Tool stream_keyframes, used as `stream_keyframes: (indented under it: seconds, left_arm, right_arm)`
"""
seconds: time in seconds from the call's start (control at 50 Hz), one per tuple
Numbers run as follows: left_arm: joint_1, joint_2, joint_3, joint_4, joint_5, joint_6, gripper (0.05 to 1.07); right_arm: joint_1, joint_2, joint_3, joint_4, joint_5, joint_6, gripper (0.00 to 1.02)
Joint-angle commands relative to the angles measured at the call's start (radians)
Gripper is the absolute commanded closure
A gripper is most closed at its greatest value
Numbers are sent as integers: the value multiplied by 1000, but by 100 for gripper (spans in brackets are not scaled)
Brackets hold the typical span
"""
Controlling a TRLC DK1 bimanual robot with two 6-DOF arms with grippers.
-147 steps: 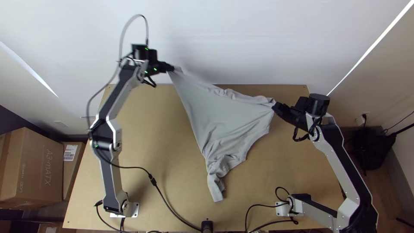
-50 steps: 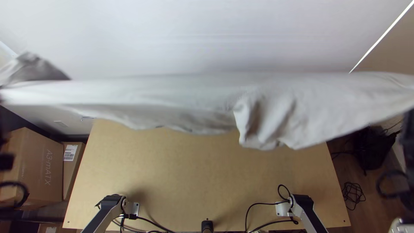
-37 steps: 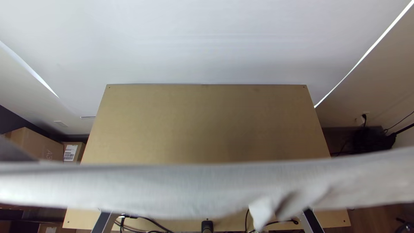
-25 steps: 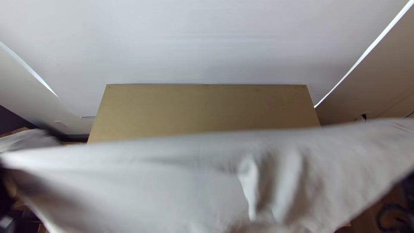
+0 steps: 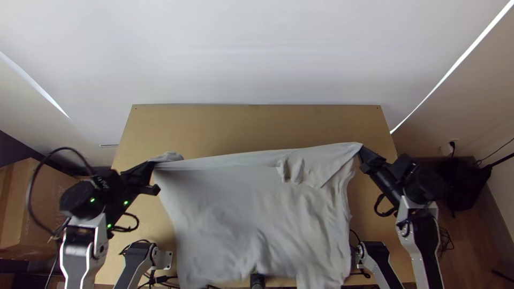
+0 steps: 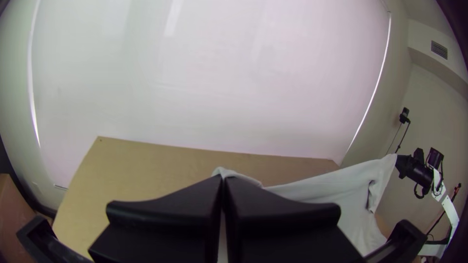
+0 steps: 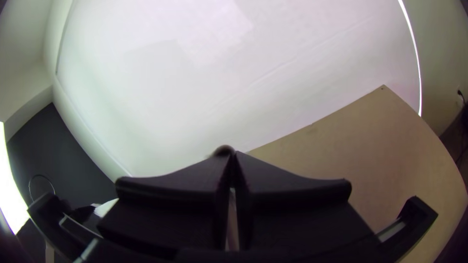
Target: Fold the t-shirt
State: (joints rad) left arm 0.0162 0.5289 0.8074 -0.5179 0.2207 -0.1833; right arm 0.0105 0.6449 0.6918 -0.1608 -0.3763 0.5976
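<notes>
Swung from a slanting, bunched drape up close to the camera, then brought back lower, the light grey cloth t-shirt now spread broad between the flat-fingered black left gripper and matching right gripper.

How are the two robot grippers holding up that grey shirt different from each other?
In the top view, the left gripper points up and to the right, the right gripper up and to the left. The left gripper has glowing green lights; I see none on the right gripper. A loose bunch of cloth sticks out past the left gripper, while the shirt narrows to a corner at the right gripper. Both have their jaws shut on it.
</notes>
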Motion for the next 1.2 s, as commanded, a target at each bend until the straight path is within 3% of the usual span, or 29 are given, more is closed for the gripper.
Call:
stream_keyframes:
  seconds: [0.0,0.26,0.48,0.78,1.14,1.18]
  left_arm:
    - [10,106,-71,142,-27,11,105]
    - [7,526,-63,456,-26,48,105]
    - [18,879,81,598,-27,64,105]
    - [18,1295,406,610,-40,62,105]
    - [-16,1603,793,524,-89,56,105]
    - [-21,1623,826,503,-98,56,105]
  right_arm:
    - [23,90,-40,115,79,-4,100]
    - [39,486,-6,342,103,-22,100]
    - [43,822,164,388,106,-74,100]
    - [60,1161,431,412,108,-165,100]
    - [69,1455,785,371,149,-162,100]
    - [69,1470,808,359,154,-157,88]
